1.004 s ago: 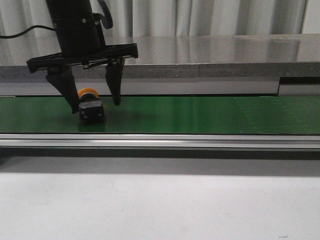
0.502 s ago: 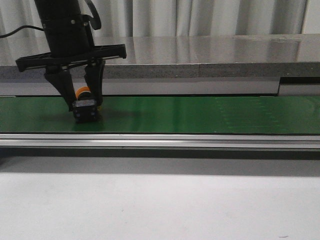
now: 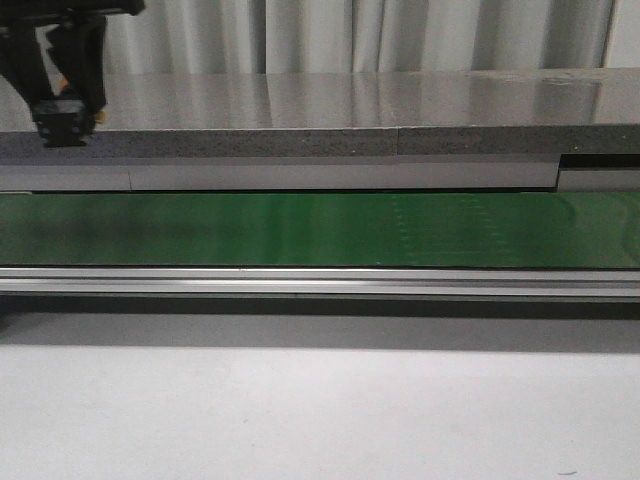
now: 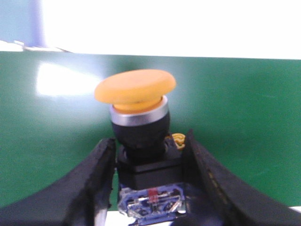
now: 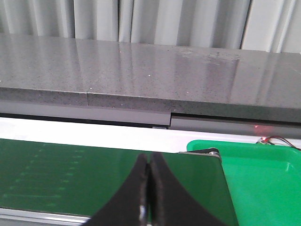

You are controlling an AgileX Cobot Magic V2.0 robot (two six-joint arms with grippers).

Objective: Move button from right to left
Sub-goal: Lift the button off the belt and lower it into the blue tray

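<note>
Since the earlier frame, my left pincer (image 3: 63, 100) lifts the button (image 4: 141, 136) off the green belt (image 3: 320, 230), clamped on its black body: rigid, light, cap-heavy. Right pincer (image 5: 149, 188) closed, empty.

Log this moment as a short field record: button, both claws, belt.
button: yellow-orange cap, black body, held off the belt
left claw: shut on the button, raised at the far left of the front view
right claw: shut, holds nothing, above the belt's end
belt: green conveyor belt, nothing on the stretch in view
bin: green bin beside the belt's end
</note>
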